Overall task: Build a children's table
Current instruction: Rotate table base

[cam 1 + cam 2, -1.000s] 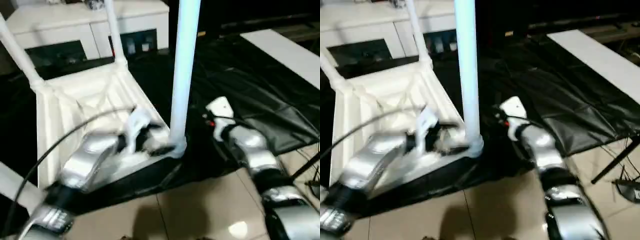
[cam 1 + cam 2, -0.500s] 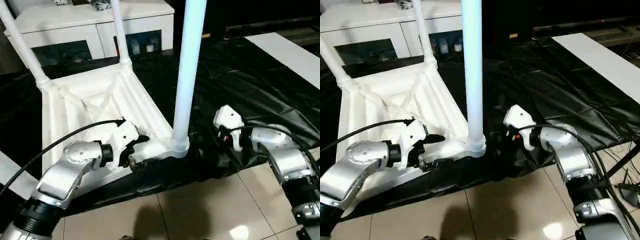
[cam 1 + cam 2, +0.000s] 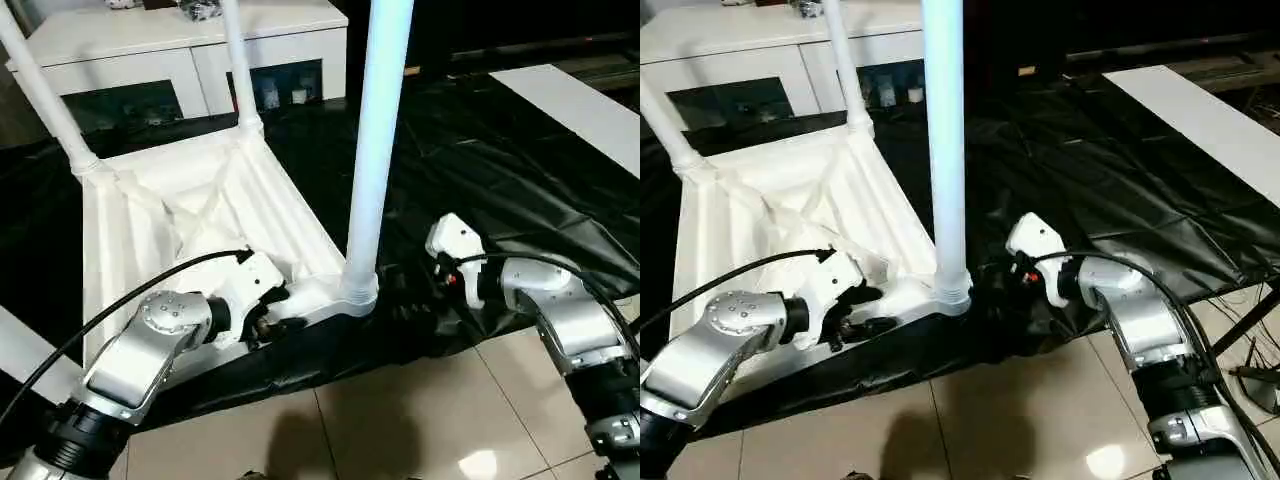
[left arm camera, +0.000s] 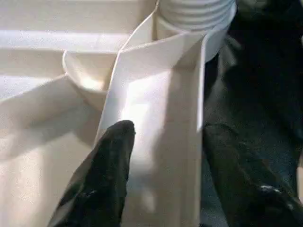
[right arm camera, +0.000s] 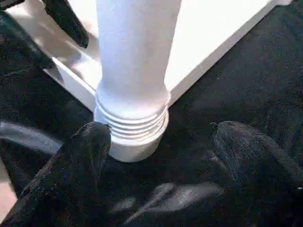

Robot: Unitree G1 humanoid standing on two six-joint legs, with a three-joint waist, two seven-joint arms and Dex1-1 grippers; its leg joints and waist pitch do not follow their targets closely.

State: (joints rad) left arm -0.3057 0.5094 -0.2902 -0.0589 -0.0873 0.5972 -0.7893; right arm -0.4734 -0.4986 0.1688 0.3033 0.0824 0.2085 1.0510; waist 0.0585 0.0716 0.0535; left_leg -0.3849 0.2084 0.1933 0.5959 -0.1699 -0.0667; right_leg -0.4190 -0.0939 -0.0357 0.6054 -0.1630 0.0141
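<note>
The children's table lies upside down: its white tabletop (image 3: 200, 200) rests on the black cover with three white legs standing up from corner sockets. The near leg (image 3: 375, 150) rises from the near right socket (image 3: 357, 290). My left gripper (image 3: 268, 318) is at the near rim just left of that socket. In the left wrist view its black fingers (image 4: 111, 156) straddle the rim wall, the inner one a little apart from it. My right gripper (image 5: 161, 137) stands open low beside the near leg's ribbed base, both fingers to its right, not touching it.
A white cabinet (image 3: 180, 40) with dark glass doors stands behind the tabletop. The black cover (image 3: 480, 150) hangs over the work table's near edge above a tiled floor (image 3: 400, 420). A white board (image 3: 570, 100) lies at the far right. A black cable (image 3: 100, 320) arcs over my left forearm.
The head camera has steadied after a blurred shift. My left gripper's fingers have narrowed around the tabletop's near rim. The right gripper stays open by the leg's base.
</note>
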